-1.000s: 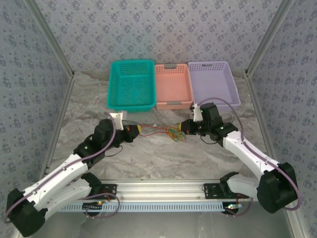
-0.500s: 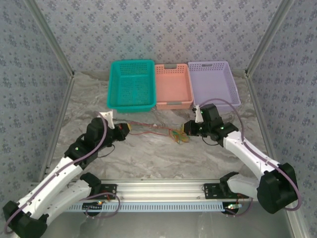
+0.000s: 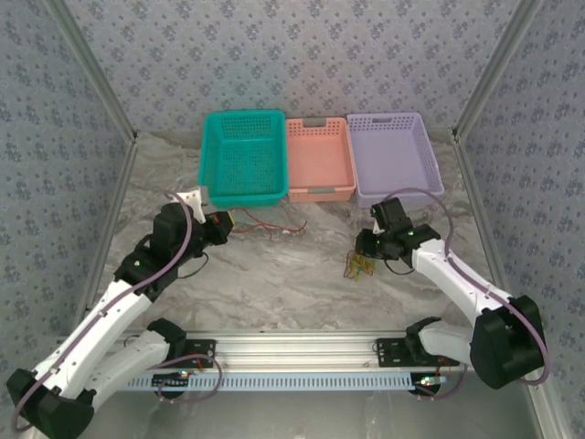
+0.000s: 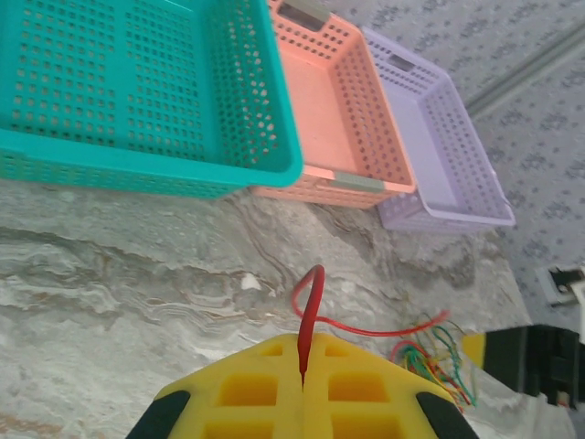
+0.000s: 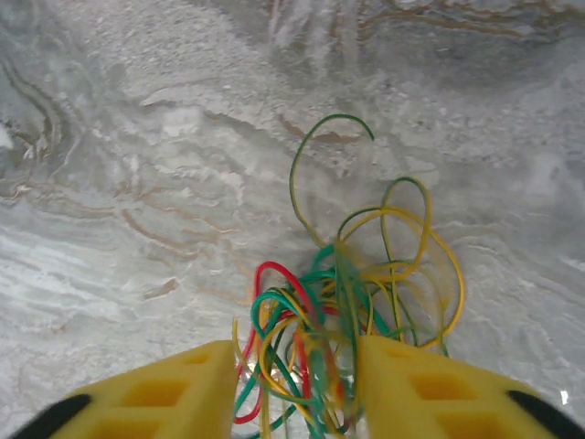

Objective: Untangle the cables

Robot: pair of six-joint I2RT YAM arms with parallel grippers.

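The left fingers (image 4: 247, 389) are clamped together on a red cable (image 4: 313, 293). The right fingers (image 5: 174, 389) stand parted, the tangle of cables (image 5: 320, 306) loose between their tips.

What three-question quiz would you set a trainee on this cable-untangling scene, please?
1. True or false: the left gripper is shut on a red cable.
2. Which basket stands in the middle of the row at the far side of the table? A the teal one; B the salmon basket; C the lilac one.
3. Fill the gap: in the right wrist view, the tangled bundle of cables lies ____ the parted jaws of the right gripper.

Key: 1 true; 2 B; 3 between.
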